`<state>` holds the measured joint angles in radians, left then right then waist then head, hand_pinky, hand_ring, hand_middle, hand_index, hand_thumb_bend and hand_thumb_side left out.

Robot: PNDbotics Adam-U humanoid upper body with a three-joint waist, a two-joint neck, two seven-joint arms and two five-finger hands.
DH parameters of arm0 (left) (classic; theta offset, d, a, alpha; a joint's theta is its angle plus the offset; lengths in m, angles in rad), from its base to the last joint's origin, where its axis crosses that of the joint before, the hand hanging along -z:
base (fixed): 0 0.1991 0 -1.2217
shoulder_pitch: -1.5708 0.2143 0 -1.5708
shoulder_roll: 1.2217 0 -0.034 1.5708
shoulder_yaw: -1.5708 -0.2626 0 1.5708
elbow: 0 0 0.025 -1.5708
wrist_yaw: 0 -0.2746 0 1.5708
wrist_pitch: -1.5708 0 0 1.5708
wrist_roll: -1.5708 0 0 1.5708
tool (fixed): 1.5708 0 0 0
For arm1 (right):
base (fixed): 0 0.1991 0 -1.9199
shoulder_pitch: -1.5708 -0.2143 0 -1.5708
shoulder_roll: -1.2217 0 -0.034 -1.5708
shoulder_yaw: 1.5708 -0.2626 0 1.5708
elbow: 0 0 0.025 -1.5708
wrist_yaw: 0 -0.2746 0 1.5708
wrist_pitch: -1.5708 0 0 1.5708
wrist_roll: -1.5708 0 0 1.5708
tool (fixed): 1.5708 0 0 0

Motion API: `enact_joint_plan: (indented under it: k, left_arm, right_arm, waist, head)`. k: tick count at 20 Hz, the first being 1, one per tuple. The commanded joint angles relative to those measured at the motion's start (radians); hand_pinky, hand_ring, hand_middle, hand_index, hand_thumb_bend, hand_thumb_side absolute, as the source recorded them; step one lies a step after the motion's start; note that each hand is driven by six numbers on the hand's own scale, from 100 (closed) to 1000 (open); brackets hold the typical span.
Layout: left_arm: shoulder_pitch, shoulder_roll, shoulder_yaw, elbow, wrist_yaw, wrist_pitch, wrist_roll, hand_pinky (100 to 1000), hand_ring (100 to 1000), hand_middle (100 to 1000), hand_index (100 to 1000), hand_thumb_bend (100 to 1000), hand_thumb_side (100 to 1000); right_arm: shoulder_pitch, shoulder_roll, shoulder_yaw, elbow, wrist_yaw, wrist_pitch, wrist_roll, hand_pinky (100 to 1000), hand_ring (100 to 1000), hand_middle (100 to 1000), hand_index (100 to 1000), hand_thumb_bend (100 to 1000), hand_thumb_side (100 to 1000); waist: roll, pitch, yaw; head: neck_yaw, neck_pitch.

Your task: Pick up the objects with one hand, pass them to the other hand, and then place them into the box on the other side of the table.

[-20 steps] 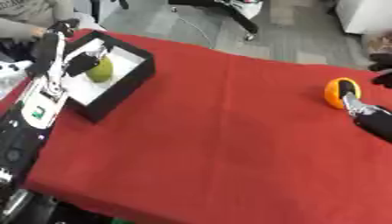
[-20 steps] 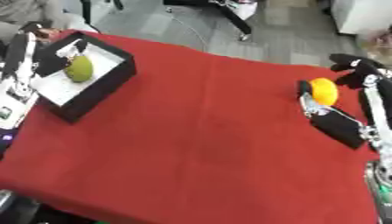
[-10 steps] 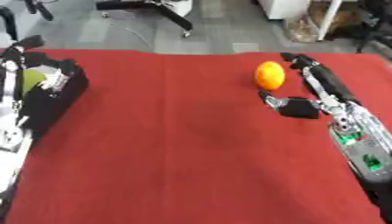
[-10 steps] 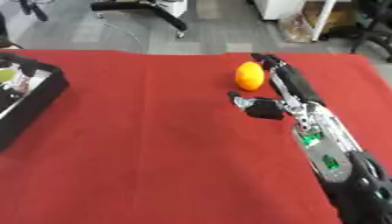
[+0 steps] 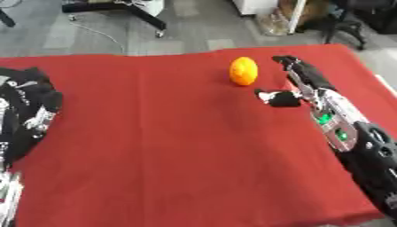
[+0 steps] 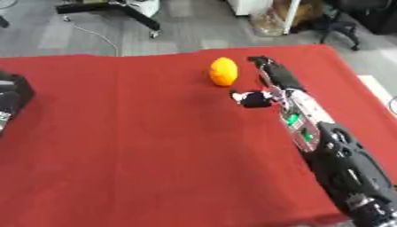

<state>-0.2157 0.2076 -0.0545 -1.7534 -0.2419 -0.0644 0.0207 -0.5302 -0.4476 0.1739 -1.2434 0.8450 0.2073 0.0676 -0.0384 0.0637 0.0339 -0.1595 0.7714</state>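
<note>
Held open, right hand (image 5: 298,80) just beside orange (image 5: 243,71), near far table edge

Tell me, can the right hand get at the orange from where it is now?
Probably yes. The right hand is held open above the red cloth just beside the orange, fingers stretched past its right side and thumb below it. Nothing stands between them, so a short move leftward should reach it.

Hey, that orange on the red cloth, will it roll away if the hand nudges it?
Probably. The orange looks round, with no flat side, so a sideways nudge from the right hand, open beside it, would likely roll it. The red cloth may slow it somewhat. It looks firm enough to keep its shape when grasped.
</note>
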Motion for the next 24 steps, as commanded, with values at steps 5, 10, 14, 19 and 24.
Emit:
enact_joint_plan:
  k: [5, 10, 14, 19, 24]
  left_arm:
    - [0.000, -0.009, -0.009, -0.019, 0.000, 0.000, -0.021, 754, 732, 764, 860, 581, 725]
    - [0.003, -0.013, -0.011, -0.014, -0.008, 0.000, -0.024, 754, 732, 764, 860, 577, 727]
    - [0.005, -0.016, -0.011, -0.012, -0.011, 0.002, -0.022, 754, 732, 765, 867, 572, 730]
    - [0.005, -0.019, -0.013, -0.011, -0.013, 0.003, -0.023, 755, 732, 765, 869, 571, 731]
    - [0.006, -0.021, -0.014, -0.010, -0.015, 0.004, -0.024, 755, 733, 766, 871, 571, 732]
  right_arm:
    - [-0.035, -0.030, -0.052, 0.107, 0.080, 0.145, -0.047, 842, 828, 879, 951, 403, 491]
    - [-0.040, -0.032, -0.067, 0.144, 0.089, 0.197, -0.086, 823, 797, 854, 931, 387, 494]
    - [-0.043, -0.027, -0.068, 0.171, 0.080, 0.224, -0.108, 791, 738, 804, 895, 355, 495]
    - [-0.050, -0.012, -0.064, 0.216, 0.019, 0.232, -0.145, 766, 701, 768, 876, 362, 500]
    - [-0.063, 0.000, -0.054, 0.248, -0.051, 0.220, -0.171, 754, 684, 752, 873, 369, 511]
  waist:
    - [-0.008, -0.004, 0.003]
    - [-0.008, -0.004, 0.003]
    - [-0.005, -0.004, 0.004]
    - [0.001, -0.002, 0.007]
    - [0.003, 0.000, 0.008]
  head:
    - [-0.016, -0.001]
    - [-0.015, -0.001]
    - [-0.014, -0.001]
    - [-0.013, -0.001]
    - [-0.019, -0.001]
